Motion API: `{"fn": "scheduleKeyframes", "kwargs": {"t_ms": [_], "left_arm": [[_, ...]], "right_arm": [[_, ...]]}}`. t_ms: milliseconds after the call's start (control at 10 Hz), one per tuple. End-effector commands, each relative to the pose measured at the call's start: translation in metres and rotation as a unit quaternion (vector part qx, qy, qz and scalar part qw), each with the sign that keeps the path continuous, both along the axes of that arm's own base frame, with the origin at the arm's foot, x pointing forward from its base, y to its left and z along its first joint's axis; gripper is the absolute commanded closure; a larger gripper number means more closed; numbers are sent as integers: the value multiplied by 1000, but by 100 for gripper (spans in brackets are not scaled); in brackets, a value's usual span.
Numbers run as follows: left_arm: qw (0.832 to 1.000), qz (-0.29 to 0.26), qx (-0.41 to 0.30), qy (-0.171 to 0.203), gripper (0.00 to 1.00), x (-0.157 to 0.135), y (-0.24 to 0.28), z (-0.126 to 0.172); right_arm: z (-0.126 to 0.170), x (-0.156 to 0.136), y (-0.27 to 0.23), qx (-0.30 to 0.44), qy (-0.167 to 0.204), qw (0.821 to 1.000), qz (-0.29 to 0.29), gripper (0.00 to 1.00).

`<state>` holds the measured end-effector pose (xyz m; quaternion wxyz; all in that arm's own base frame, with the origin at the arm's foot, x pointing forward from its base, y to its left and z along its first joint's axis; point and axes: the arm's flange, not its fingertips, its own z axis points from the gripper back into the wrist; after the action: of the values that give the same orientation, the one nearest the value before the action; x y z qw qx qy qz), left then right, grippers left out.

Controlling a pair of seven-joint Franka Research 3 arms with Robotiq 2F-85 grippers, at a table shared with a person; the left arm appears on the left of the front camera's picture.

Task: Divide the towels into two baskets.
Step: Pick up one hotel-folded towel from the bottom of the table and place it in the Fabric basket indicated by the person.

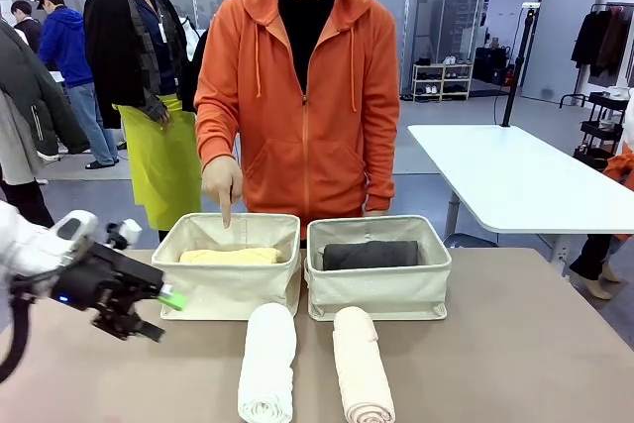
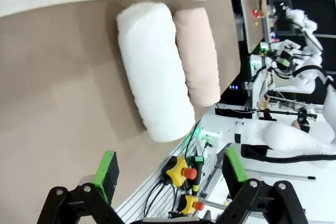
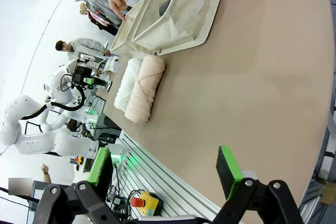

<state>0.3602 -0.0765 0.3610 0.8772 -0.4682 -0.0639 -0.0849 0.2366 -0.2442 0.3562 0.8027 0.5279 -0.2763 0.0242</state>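
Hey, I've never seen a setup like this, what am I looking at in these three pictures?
It is a two-armed robot at a brown table, facing a person in an orange hoodie.

The front picture looks across the table. The left gripper, black with green pads, hovers open and empty. The other two pictures come from cameras on the wrists; the right gripper is open too.

Two cream fabric baskets stand side by side: the left basket holds a pale yellow rolled towel, the right basket a dark grey one. A white rolled towel and a pink-beige one lie in front. The person's hand points into the left basket.
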Motion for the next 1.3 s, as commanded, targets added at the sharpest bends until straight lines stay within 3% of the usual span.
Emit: {"fn": "scheduleKeyframes", "kwargs": {"t_ms": [0,500,1000,1200], "left_arm": [[1000,16,12,-23,0,-58,-34,-35],[998,48,38,-12,0,-65,-89,-73],[997,68,25,-16,0,-59,-109,-85],[997,66,25,-24,20,-58,-109,-86]], "right_arm": [[3,-2,-1,-2,-2,1000,3,0],[3,-2,-1,-2,-2,1000,3,0],[3,-2,-1,-2,-2,1000,3,0],[3,-2,-1,-2,-2,1000,3,0]]}}
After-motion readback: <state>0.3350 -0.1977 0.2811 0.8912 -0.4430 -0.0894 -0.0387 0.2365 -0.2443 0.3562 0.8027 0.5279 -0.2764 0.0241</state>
